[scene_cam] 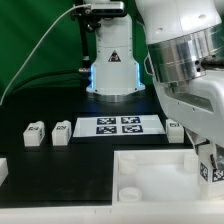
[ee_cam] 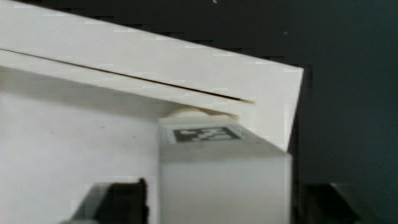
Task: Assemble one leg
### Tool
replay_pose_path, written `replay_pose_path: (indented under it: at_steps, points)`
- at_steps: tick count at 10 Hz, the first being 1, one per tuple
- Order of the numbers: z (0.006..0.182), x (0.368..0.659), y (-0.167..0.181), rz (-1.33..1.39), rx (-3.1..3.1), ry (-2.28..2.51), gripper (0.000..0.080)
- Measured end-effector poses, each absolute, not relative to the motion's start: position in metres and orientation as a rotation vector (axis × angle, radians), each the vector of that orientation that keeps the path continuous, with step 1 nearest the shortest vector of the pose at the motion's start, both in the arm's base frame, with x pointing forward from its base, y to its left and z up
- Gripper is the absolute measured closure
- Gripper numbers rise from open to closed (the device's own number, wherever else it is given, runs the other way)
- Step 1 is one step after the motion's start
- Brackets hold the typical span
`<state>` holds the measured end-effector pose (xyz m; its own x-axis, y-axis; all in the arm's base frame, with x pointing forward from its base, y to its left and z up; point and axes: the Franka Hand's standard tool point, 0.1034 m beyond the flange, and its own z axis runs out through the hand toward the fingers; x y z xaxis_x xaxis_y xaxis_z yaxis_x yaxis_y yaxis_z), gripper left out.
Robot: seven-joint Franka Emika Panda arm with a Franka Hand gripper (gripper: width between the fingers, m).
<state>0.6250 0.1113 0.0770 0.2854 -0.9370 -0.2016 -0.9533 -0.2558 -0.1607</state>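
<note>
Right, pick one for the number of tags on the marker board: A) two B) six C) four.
C: in the exterior view the marker board carries four tags, in two rows of two.

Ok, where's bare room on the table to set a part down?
Bare table lies on the exterior view's left, bordered by the two loose legs and the tray; a narrow strip runs between the marker board and the tray. The exterior view's right is crowded: the gripper holds the leg by the tray.
</note>
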Motion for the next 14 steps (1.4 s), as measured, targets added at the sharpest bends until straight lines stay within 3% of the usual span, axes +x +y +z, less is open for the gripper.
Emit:
replay_pose_path:
  at_steps: [1, 2, 3, 6, 9, 11, 13, 14]
  points:
    - [0.075, 0.62, 0.117, 0.095, -2.424, 1.598, 0.0227]
    - [0.075, 0.62, 0.118, 0.057, -2.611, 1.308, 0.0227]
    - [0.076, 0.618, 0.121, 0.049, -2.722, 1.114, 0.0166]
    - [0.075, 0.619, 0.117, -0.002, -2.888, 0.627, 0.015]
    - [0.078, 0.631, 0.108, -0.046, -3.009, -0.303, 0.015]
    - [0.076, 0.631, 0.109, -0.054, -3.004, -0.323, 0.015]
    - [0.076, 0.631, 0.11, -0.045, -3.01, -0.182, 0.0412]
    - [0.076, 0.631, 0.112, -0.033, -3.01, -0.002, 0.0412]
